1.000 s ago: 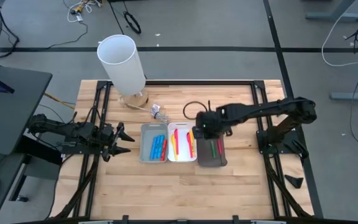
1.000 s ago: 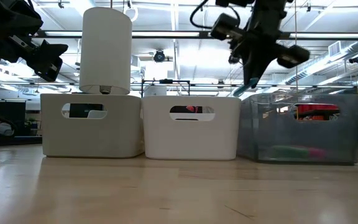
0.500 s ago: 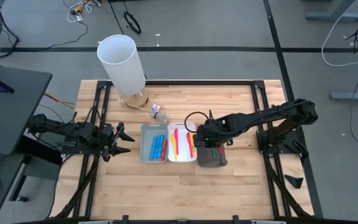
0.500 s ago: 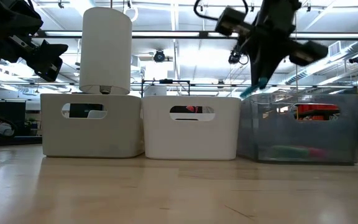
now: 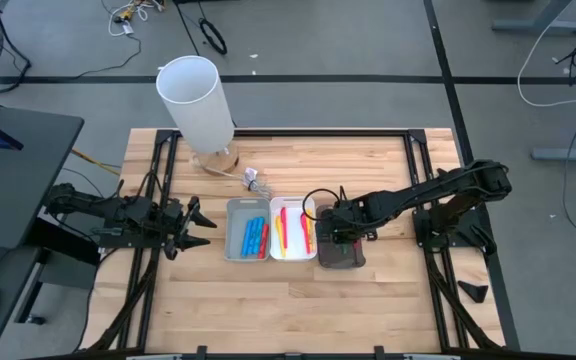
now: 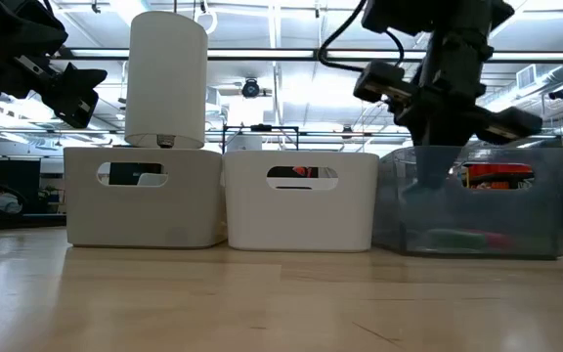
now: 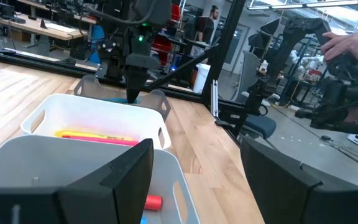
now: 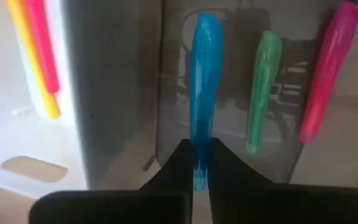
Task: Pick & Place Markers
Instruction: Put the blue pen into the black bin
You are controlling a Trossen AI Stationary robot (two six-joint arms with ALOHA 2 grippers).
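The right gripper (image 8: 201,163) pinched a blue marker (image 8: 202,81) inside the dark tray (image 5: 340,258). Released crooked, it risked landing across the green marker (image 8: 261,87) beside it. The left gripper (image 5: 196,228) waited, fingers apart, empty.

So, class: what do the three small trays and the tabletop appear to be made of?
The grey tray and white tray look like opaque, matte moulded plastic with cut-out handles. The dark tray looks like smoky translucent plastic, since the markers inside show through its wall. The tabletop looks like pale, lightly sheened wood with plank seams.
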